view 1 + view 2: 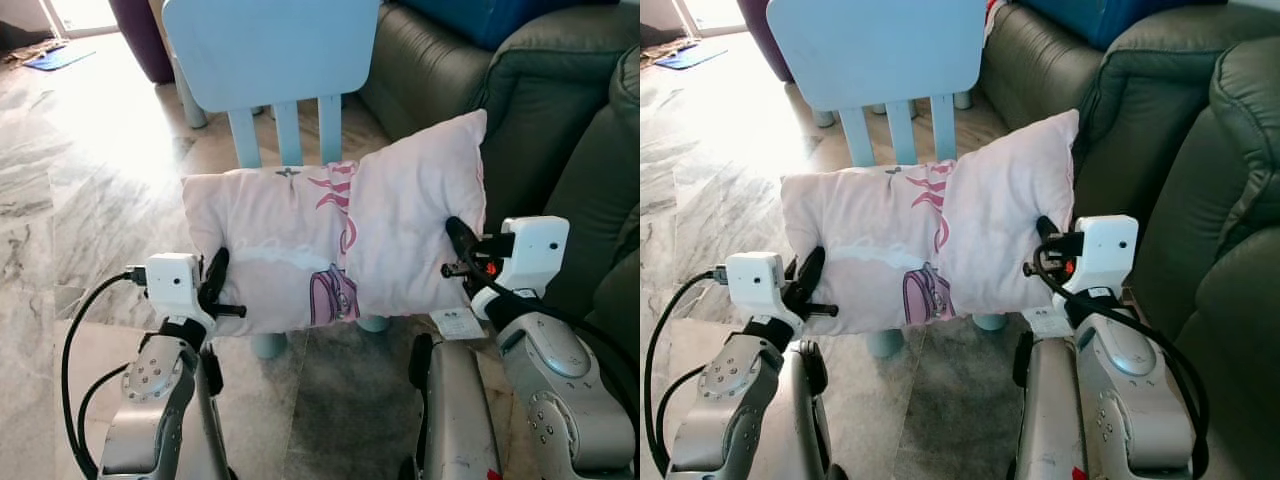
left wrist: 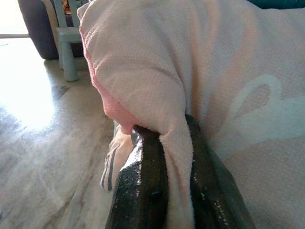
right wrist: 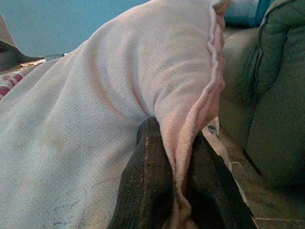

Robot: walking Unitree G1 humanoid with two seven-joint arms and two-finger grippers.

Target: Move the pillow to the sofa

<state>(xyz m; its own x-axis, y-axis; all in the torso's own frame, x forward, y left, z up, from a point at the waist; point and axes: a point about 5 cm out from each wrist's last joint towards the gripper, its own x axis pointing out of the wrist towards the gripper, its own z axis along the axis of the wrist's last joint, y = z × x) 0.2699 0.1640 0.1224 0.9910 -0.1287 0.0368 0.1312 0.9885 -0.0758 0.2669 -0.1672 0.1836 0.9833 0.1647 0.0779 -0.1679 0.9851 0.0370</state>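
1. Nearest the camera, the two silver arms rise from the bottom of the head views, with the marble floor point(image 1: 60, 200) below them.
2. The left tool point(image 1: 212, 290) is clamped on the pillow's lower left edge; its wrist view shows a fold of pink fabric pinched between the two black fingers point(image 2: 143, 191).
3. The right tool point(image 1: 462, 252) is clamped on the pillow's right edge, with the seam trapped between its fingers point(image 3: 143, 186).
4. The pillow point(image 1: 330, 235) hangs stretched between both tools, raised higher on the right and creased down the middle, in front of the blue chair point(image 1: 272, 60).
5. The sofa point(image 1: 560, 120) lies beyond and to the right, near the pillow's raised corner.
6. Judgement: both grips hold only thin edges of fabric, so a quick swing toward the sofa could pull an edge free and drop that side. The sagging left end could also catch on the chair if the arms move right without lifting clear.
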